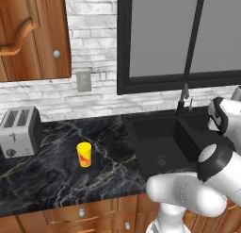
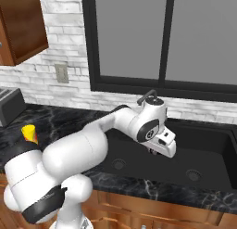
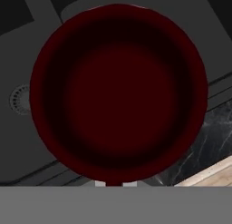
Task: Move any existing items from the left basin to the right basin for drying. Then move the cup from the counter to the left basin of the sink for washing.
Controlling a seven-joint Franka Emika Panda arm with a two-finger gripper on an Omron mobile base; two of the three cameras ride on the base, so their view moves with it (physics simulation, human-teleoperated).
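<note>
Dark red bowl (image 3: 118,94) pinched at its rim by the gripper (image 3: 114,184), fingertips mostly hidden beneath it.

The left basin (image 1: 157,142) lies open from above, and its floor around the drain is bare. The tall thin faucet (image 1: 190,53) rises at the far edge of the sink, between the two basins, and does not block a straight way there. The robot's own arm (image 2: 115,124) reaches across the left basin. On the tabletop (image 1: 56,166), the yellow cup (image 1: 84,154) stands well apart from the toaster (image 1: 20,131), with free surface all around it.
</note>
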